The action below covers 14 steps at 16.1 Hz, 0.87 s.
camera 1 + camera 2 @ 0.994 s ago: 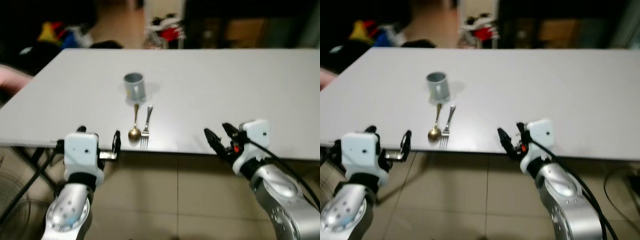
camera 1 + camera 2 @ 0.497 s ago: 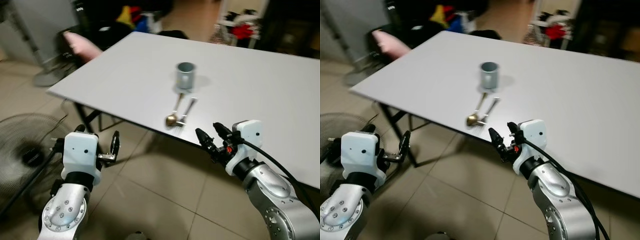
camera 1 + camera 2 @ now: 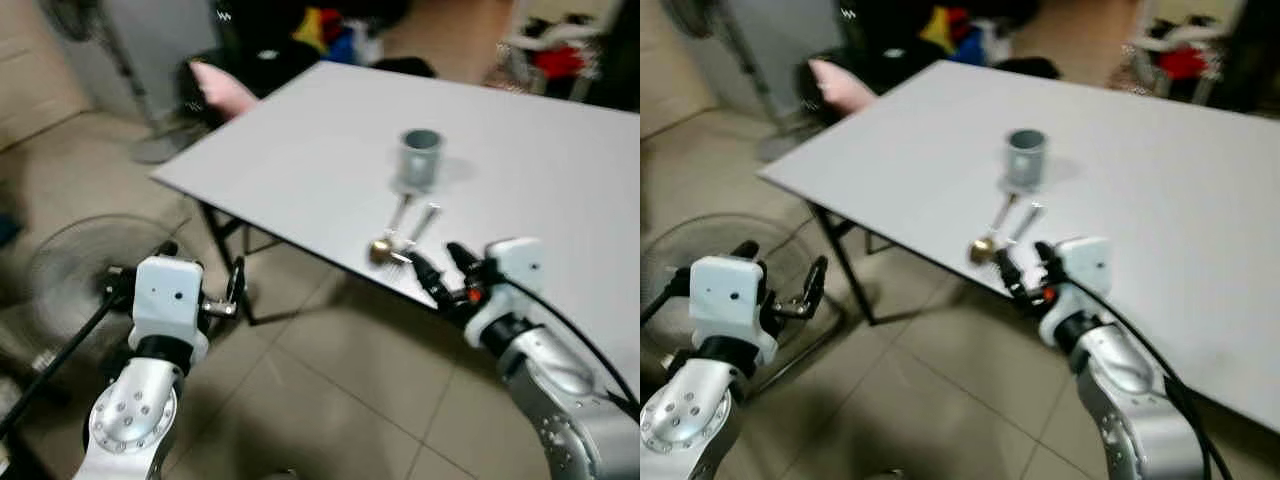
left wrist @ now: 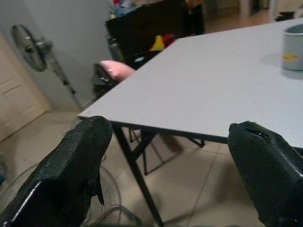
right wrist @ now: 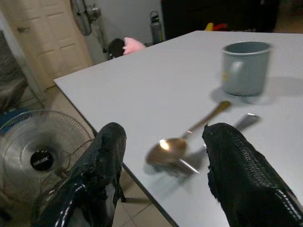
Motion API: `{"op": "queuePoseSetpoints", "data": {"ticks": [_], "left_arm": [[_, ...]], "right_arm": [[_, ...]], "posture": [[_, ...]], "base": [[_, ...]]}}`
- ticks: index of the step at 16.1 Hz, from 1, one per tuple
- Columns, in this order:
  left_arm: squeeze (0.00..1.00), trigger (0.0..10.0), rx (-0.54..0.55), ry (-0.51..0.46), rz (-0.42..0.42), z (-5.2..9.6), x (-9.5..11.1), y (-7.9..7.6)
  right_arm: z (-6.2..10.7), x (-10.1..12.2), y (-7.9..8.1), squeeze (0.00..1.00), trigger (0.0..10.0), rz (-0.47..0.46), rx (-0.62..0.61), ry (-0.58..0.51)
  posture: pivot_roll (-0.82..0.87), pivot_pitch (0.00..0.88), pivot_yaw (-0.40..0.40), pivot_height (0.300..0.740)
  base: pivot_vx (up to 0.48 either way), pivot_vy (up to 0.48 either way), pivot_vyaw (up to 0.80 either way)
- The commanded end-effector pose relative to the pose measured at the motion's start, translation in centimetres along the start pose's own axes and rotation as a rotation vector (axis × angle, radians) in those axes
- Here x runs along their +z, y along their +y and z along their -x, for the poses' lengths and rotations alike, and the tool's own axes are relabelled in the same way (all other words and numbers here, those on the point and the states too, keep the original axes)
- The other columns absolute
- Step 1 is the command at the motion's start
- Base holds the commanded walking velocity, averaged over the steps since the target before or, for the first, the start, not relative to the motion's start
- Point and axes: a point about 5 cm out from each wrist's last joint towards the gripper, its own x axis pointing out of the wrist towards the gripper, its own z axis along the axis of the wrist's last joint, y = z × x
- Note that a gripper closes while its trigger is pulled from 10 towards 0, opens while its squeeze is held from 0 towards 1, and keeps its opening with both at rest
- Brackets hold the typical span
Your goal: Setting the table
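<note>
A grey mug point(image 3: 420, 158) stands upright on the white table point(image 3: 300, 150). In front of it a gold spoon point(image 3: 382, 248) and a silver fork point(image 3: 421, 222) lie side by side near the table's front edge. My right gripper point(image 3: 443, 268) hovers open just off that edge, its fingers pointing at the spoon point(image 5: 174, 148) and fork point(image 5: 239, 124), holding nothing. My left gripper point(image 3: 202, 268) is open and empty over the floor, in front of the table's left corner. In the left wrist view the mug point(image 4: 293, 41) sits far along the tabletop.
A floor fan point(image 3: 85, 275) lies on the tiled floor under my left arm. A standing fan point(image 4: 34, 43) and a pink cushion point(image 3: 222, 84) are beyond the table's left corner. Black table legs point(image 3: 228, 250) stand below that corner. Clutter lines the far wall.
The whole view has swung left, so the table now sits to the right and the floor fan shows fully. Mug, spoon and fork keep their places; both grippers stay open.
</note>
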Motion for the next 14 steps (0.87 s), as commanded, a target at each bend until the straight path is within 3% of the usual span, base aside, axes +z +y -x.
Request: {"op": "queuePoseSetpoints", "data": {"ticks": [1, 5, 7, 14], "left_arm": [[0.27, 10.0, 0.028, 0.019, -0.022, 0.2, -0.3, 0.6], [0.21, 10.0, 0.036, 0.024, -0.030, 0.3, -0.4, 0.6], [0.02, 10.0, 0.041, 0.020, -0.041, 0.4, -0.4, 0.7], [0.00, 10.0, 0.062, 0.005, -0.068, 0.5, -0.3, 0.9]], "right_arm": [[-0.4, 0.4, 0.9, 0.00, 10.0, -0.001, 0.052, -0.017], [-0.7, 0.1, 1.1, 0.00, 10.0, 0.003, 0.061, -0.009], [-0.8, -0.3, 1.2, 0.00, 10.0, -0.010, 0.072, 0.014], [-0.9, -0.8, 1.1, 0.00, 10.0, -0.054, 0.071, 0.037]], "posture": [[-0.06, 0.000, 0.087, 0.740], [-0.05, 0.000, 0.076, 0.740], [-0.05, 0.000, 0.072, 0.740], [-0.05, 0.000, 0.076, 0.740]], "base": [[0.000, 0.000, 0.80], [0.000, 0.000, 0.80], [0.000, 0.000, 0.80], [0.000, 0.000, 0.80]]}}
